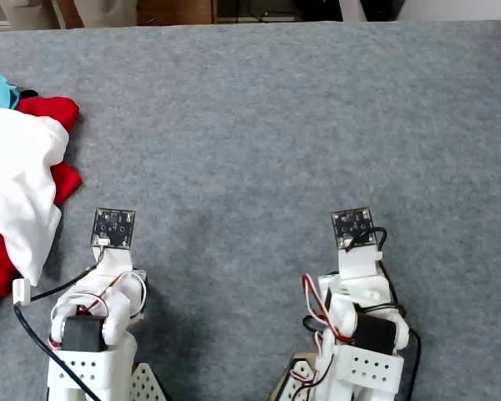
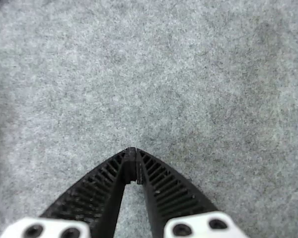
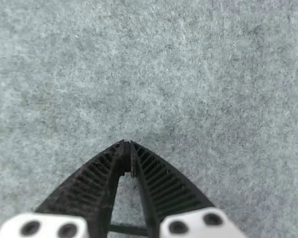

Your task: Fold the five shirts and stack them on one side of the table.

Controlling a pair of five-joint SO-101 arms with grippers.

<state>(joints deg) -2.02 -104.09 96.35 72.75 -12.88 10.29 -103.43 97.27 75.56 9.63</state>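
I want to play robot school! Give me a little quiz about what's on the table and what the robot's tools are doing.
1. True or false: the left tool is holding a shirt.
2. Which shirt lies on top of the heap? A a yellow shirt, B the white shirt, C a green shirt.
3. Fill in the word: the right tool is ____ (open or shut).

Key: 1 false, it is over bare table; 2 B; 3 shut.
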